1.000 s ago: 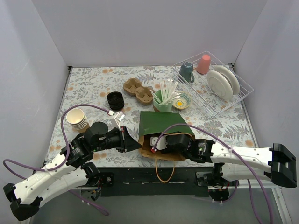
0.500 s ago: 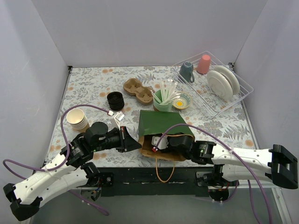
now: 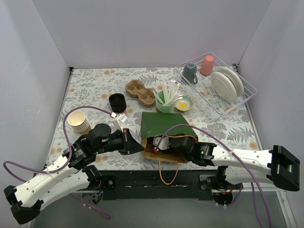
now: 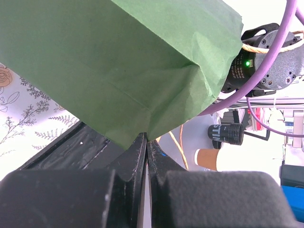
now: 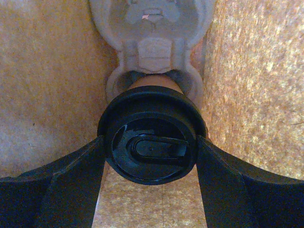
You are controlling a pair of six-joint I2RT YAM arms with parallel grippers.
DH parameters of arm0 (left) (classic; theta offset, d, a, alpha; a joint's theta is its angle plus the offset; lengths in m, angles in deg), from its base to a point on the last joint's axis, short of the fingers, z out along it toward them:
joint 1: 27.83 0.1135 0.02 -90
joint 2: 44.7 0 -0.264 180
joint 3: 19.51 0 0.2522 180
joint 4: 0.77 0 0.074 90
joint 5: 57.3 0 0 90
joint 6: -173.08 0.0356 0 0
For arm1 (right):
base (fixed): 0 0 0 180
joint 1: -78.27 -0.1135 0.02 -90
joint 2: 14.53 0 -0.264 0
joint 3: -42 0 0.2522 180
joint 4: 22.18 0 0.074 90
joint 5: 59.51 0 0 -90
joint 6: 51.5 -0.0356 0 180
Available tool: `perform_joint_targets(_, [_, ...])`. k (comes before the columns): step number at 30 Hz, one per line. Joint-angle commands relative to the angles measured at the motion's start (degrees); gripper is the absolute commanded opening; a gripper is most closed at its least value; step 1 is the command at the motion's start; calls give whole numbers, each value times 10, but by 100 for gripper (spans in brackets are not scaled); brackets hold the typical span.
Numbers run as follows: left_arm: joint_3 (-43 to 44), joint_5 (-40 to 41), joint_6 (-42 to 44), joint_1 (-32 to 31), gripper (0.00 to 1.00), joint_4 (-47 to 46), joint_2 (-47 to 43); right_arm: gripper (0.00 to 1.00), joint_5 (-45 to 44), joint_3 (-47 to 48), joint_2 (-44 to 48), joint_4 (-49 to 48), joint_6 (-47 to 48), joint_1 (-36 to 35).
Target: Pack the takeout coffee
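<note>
My right pincer (image 5: 151,145) is grasping the takeout coffee (image 5: 152,156) by its lid, deep inside the paper bag (image 4: 118,61). The cup's long axis is pointing straight ahead toward the carrier (image 5: 154,47) pocket at twelve o'clock. My left pincer (image 4: 146,142) is clenching the bag's edge.

The takeout coffee (image 5: 151,147) is a small brown paper cup capped with a round black plastic lid, whose raised rim circles an oblong sip tab at the centre. It sits deep inside the paper bag (image 5: 47,71) lying at the near edge of the table, lid facing the bag's mouth, its brown body seated in a round pocket of a grey moulded carrier (image 5: 154,52). The right gripper (image 5: 151,142) clasps the lid, one finger against its rim on each side.
</note>
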Motion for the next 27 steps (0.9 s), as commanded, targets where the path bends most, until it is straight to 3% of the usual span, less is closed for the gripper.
perform_joint_targets(1, [12, -22, -3, 0, 0, -9, -2, 57, -14, 4, -6, 3, -18, 10])
perform_joint_targets(6, [18, -18, -1, 0, 0, -7, 3, 71, -6, 16, 4, 23, -18, 10])
perform_joint_targets(11, [29, -8, 2, 0, 0, -3, 6, 73, 12, 37, 21, 59, -25, 10])
perform_joint_targets(13, [30, -8, 2, 0, 0, -2, 10, 80, 16, 45, 30, 71, -32, 10])
perform_joint_targets(19, [38, -6, 2, 0, 0, -2, 15, 81, 33, 64, 51, 121, -50, 9])
perform_joint_targets(21, [41, -5, 7, 0, 0, -1, 18, 95, 36, 68, 56, 130, -50, 8])
perform_joint_targets(27, [51, -14, 16, 0, 0, -1, 38, 95, 45, 79, 59, 149, -54, 8])
